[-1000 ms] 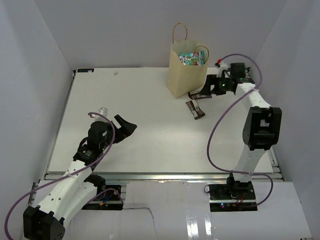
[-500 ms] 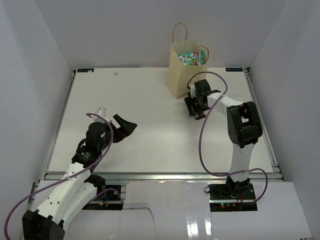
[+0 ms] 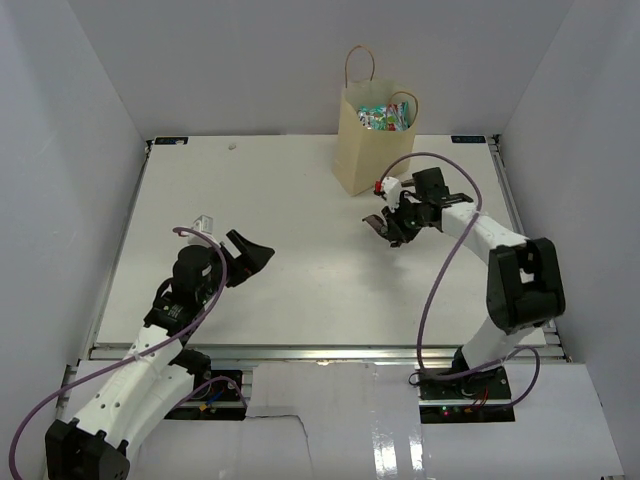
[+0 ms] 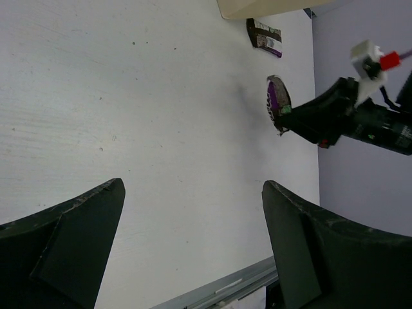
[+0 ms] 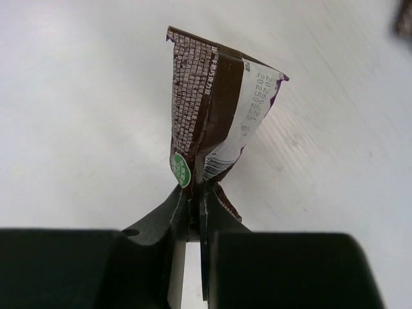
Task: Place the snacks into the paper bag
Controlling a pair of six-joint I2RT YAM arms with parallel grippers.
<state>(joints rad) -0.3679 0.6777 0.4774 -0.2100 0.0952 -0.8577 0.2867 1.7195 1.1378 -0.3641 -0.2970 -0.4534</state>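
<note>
The paper bag (image 3: 372, 150) stands at the far edge of the worktop (image 3: 300, 200), right of centre, with packets (image 3: 385, 116) inside it at its open top. Just in front of the bag's base, a bar (image 4: 264, 37) lies flat on the worktop. Nearer than that, a second bar (image 5: 209, 109) is pinched at one end in the jaws of the right arm (image 3: 470, 225). The left arm (image 3: 185, 285) sits over the near left part of the worktop, well apart from the bag and both bars.

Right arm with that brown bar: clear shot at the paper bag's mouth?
Probably yes. The right gripper is shut on the brown bar, and the paper bag stands upright and open just beyond it, with nothing standing between.
</note>
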